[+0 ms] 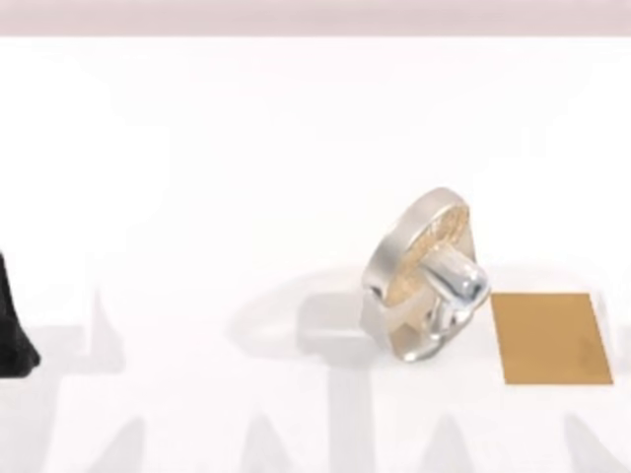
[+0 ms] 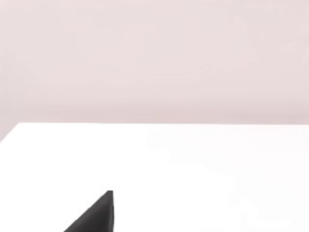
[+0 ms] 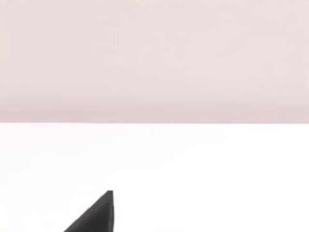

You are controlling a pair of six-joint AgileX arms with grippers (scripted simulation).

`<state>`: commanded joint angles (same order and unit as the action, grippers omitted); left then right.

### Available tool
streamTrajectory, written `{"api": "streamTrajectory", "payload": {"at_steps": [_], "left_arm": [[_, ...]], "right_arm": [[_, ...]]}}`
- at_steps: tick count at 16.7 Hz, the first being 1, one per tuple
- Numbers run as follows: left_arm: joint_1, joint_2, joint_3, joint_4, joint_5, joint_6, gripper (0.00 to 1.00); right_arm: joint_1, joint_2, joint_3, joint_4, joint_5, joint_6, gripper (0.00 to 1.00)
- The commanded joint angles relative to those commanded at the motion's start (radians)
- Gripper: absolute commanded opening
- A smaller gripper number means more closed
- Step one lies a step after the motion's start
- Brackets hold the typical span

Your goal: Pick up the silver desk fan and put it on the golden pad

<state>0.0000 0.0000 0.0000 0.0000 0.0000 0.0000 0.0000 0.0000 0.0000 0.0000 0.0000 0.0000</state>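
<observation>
White table (image 1: 197, 148), pale wall behind. Silver desk fan (image 1: 422, 276): 1 thick shiny ring, golden-beige grille, chrome hub; standing just left of golden pad (image 1: 550, 338), apart. Left arm (image 1: 12, 325) far left of fan; jaw state cannot be told.

A: What carries everything?
B: A plain white surface (image 1: 197, 148), bright and unmarked, with soft grey shadows along its near edge.
A: And behind it?
B: A pale pinkish-grey wall (image 1: 315, 15), bare, meeting the far edge in a straight line. Both wrist views show that same wall above the white top.
</observation>
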Motion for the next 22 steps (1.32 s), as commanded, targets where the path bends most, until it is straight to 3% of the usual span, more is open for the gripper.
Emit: {"api": "streamTrajectory", "payload": {"at_steps": [5,10,16,22], "left_arm": [[0.0,0.0,0.0,0.0,0.0,0.0,1.0],[0.0,0.0,0.0,0.0,0.0,0.0,1.0],[0.0,0.0,0.0,0.0,0.0,0.0,1.0],[0.0,0.0,0.0,0.0,0.0,0.0,1.0]], "right_arm": [[0.011,0.055,0.037,-0.053,0.009,0.015,1.0],[0.058,0.305,0.247,-0.283,0.054,0.117,1.0],[0.159,0.734,0.752,-0.611,0.101,0.392,1.0],[0.303,1.206,1.393,-0.91,0.096,0.772,1.0]]}}
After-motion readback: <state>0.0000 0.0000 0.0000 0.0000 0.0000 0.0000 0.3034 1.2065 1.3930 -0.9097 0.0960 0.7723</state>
